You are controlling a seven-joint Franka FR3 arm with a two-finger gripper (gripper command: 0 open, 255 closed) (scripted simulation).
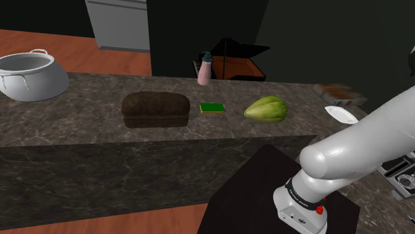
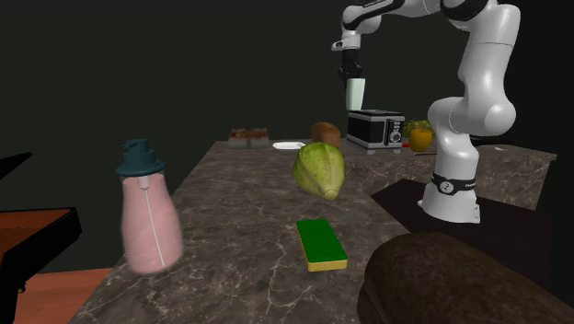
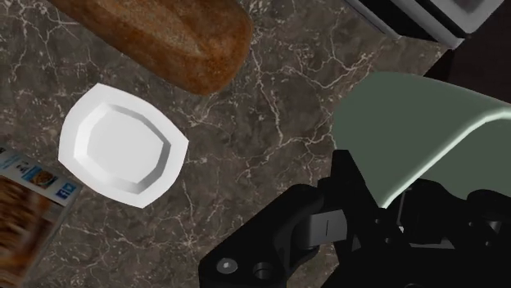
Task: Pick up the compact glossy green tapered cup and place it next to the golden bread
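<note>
Pale green cup (image 2: 356,94) hangs clasped in the pincer (image 2: 351,77), high over the far end of the desk (image 2: 248,198). In the second exterior view it shows just above the toaster (image 2: 374,129). The grip appears sound, since the cup is clear of every surface.

Step in hand, by my judgement: carry the cup and set it down beside the golden-brown bread (image 3: 164,33).

Recommendations to you:
- Take the bread by the plate (image 3: 123,147) as the target, not the darker loaf (image 1: 155,110) at mid-desk.
- Aim for the bare desk between bread, plate and toaster, where the wrist view shows room.
- Move across before you lower, so the cup clears the toaster.
- Lower straight with the cup upright, and release only when its base rests on the desk.
- Leave the cup near the bread, off the plate.

Limits of observation:
- In the wrist view the pincer's black body covers its contact with the cup (image 3: 418,123), so depth of grip cannot be confirmed.
- One end of the cup runs off that frame.
- The bread is cut off too, so its full length is unknown.
- A printed box (image 3: 20,204) beside the plate is cut by the edge and its print is unreadable.
- In the second exterior view the bread sits far off behind the cabbage (image 2: 319,170), so its gap to the plate cannot be judged.
</note>
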